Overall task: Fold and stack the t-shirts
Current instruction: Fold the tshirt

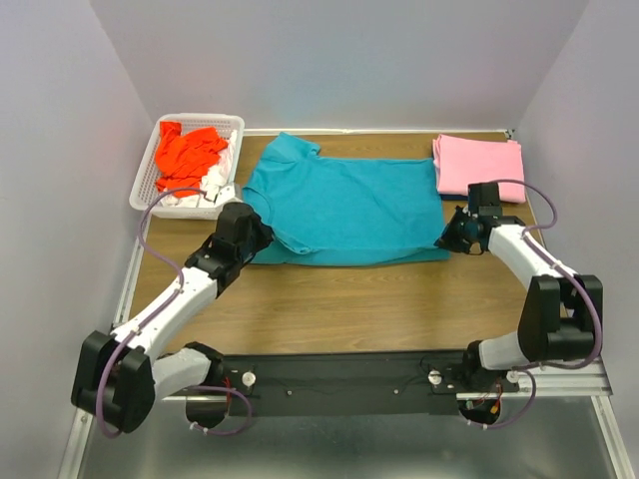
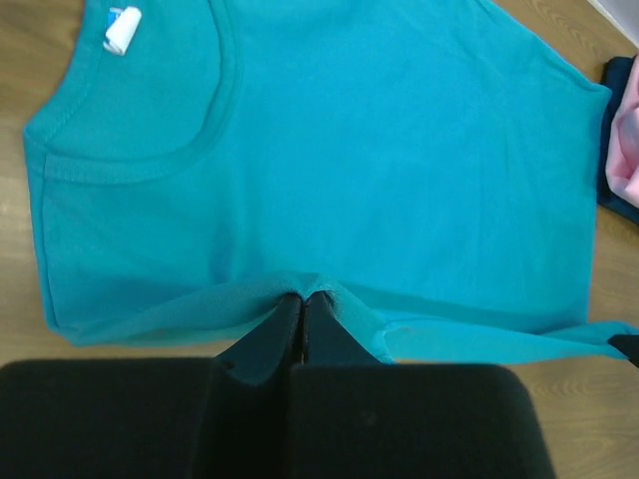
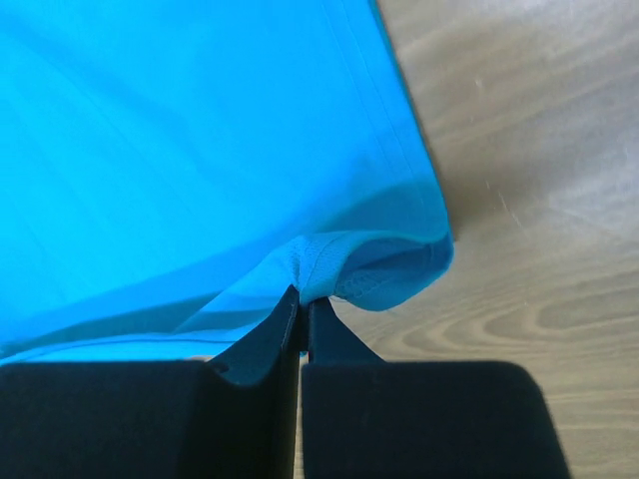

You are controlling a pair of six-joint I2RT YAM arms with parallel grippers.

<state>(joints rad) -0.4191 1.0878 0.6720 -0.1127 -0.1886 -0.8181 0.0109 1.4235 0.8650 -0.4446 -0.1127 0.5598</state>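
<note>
Teal t-shirt (image 1: 349, 205) pinched along its near edge.
Left claw (image 2: 303, 296) is closed on the collar end, right claw (image 3: 303, 295) on the hem corner; the shirt lies long-axis left-right on the tabletop (image 1: 349, 304), beyond both.

bright, even light — soft shadows, sharp

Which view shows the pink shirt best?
Top external: the whole folded pink shirt shows, far right. Left wrist catches only a sliver at its right edge; right wrist shows none of it.
</note>
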